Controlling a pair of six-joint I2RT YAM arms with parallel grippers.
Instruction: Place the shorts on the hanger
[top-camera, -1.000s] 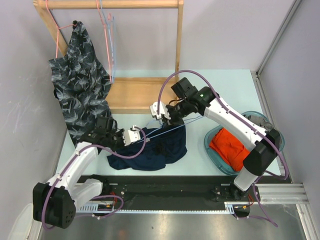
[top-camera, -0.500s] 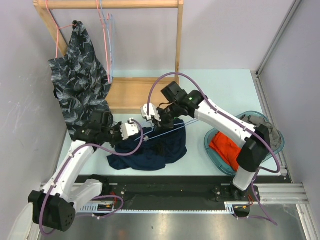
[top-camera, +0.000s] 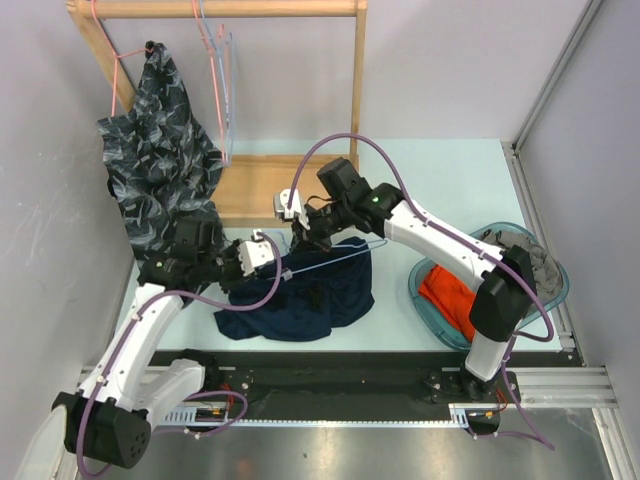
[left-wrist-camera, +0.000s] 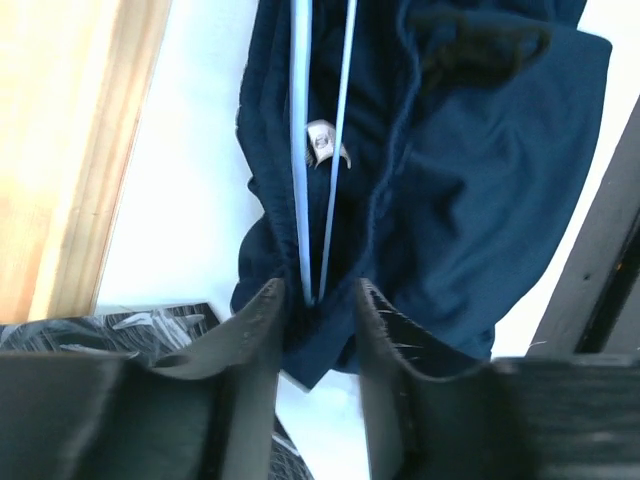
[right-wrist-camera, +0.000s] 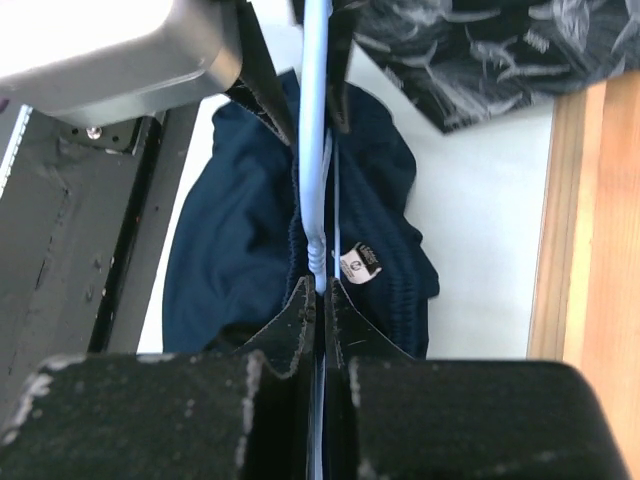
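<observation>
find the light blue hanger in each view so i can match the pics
Top external: the hanger is a thin slanted line at centre, across the shorts.
Left wrist: the hanger comes down from the top edge, its bars meeting at the left claw.
Right wrist: the hanger runs vertically at centre into the right claw.
Shared landmark: the shorts beneath it.

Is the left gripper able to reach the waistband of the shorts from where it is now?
Probably yes. The left gripper is open well above the shorts. Nothing lies over the waistband except the thin hanger, whose end sits between its jaws and which the right gripper holds.
</observation>
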